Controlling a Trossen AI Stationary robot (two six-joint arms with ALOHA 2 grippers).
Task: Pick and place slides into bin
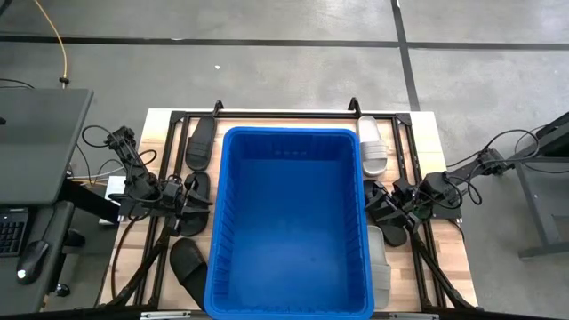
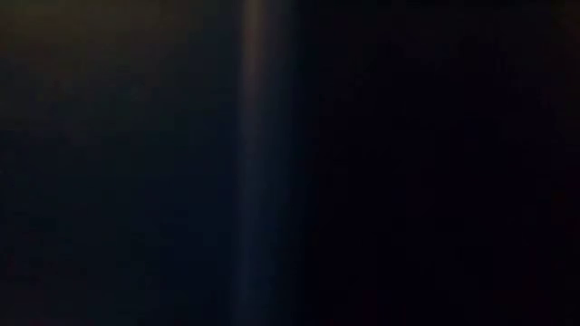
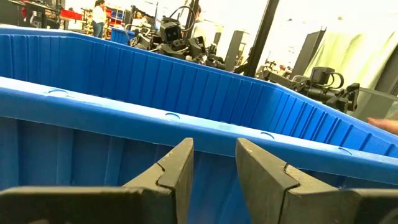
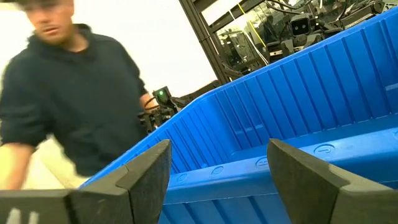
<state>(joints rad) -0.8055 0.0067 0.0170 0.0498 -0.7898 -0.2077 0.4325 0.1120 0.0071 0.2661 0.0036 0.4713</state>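
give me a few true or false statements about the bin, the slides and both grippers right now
1. The bin holds no slides. True: its blue floor shows bare in the high view.
2. All black slides lie on the right arm's side. False: three black slides lie on the left arm's side of the bin, and pale slides lie on the right arm's side.
3. The right gripper is open. True: a wide gap shows between its fingers, facing the bin's wall.
4. The left gripper grips a slide. False: nothing sits between its fingers, which point at the bin's wall.
5. The bin lies on its side. False: it stands upright, opening upward.
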